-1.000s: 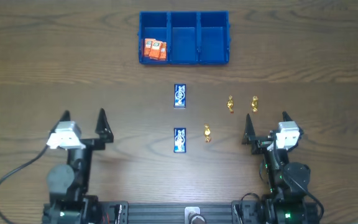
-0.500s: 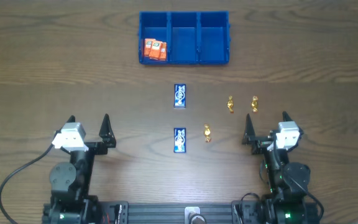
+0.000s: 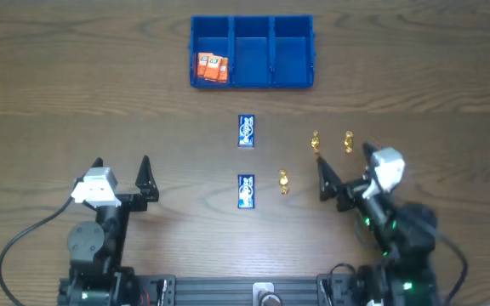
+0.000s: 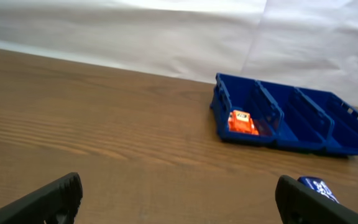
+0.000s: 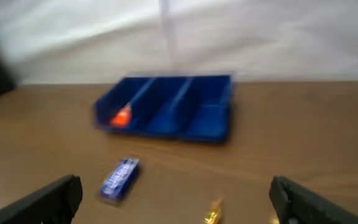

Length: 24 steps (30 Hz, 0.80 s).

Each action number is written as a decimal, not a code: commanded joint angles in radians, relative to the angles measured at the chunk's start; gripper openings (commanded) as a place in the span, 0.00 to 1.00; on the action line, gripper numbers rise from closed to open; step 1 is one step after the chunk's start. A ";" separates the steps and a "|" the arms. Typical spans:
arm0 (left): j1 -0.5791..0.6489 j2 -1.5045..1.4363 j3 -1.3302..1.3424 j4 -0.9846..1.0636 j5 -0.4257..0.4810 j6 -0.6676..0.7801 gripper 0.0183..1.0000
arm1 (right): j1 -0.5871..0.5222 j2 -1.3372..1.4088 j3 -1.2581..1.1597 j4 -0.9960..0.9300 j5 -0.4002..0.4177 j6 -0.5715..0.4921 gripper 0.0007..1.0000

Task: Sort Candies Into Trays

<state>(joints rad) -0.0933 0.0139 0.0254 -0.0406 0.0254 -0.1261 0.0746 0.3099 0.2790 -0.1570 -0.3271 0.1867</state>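
Observation:
A blue tray (image 3: pixel 252 51) with three compartments stands at the far middle of the table, orange candies (image 3: pixel 212 69) in its left compartment. Two blue-wrapped candies lie mid-table, one farther (image 3: pixel 246 131), one nearer (image 3: pixel 246 190). Three gold-wrapped candies lie to their right (image 3: pixel 284 181), (image 3: pixel 316 142), (image 3: pixel 348 141). My left gripper (image 3: pixel 121 163) is open at the near left, apart from all candies. My right gripper (image 3: pixel 344 170) is open, turned toward the gold candies. The left wrist view shows the tray (image 4: pixel 291 118) and orange candies (image 4: pixel 242 122). In the right wrist view are the tray (image 5: pixel 166 115), a blue candy (image 5: pixel 120 177) and a gold candy (image 5: pixel 214 211).
The wooden table (image 3: pixel 75 93) has free room at the left and right. A white backdrop (image 4: pixel 135 31) stands behind the tray's far side.
My left arm shifted slightly right and settled. My right gripper has swung left and forward toward the gold candies in the last half second.

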 commanded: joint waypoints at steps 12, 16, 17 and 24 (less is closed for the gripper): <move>0.003 -0.008 -0.020 -0.038 -0.006 0.014 1.00 | 0.587 1.081 0.777 -0.617 0.121 0.332 1.00; 0.003 -0.008 -0.020 -0.038 -0.006 0.014 1.00 | 0.711 1.255 0.777 -0.623 0.207 0.474 1.00; 0.003 -0.008 -0.020 -0.038 -0.006 0.014 1.00 | 0.731 1.283 0.777 -0.624 0.221 0.499 1.00; 0.003 -0.008 -0.020 -0.038 -0.006 0.014 1.00 | 0.789 1.460 0.777 -0.608 0.338 0.625 1.00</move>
<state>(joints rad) -0.0933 0.0113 0.0273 -0.0437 0.0254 -0.1257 0.8600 1.7302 1.0405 -0.7685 -0.0731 0.7326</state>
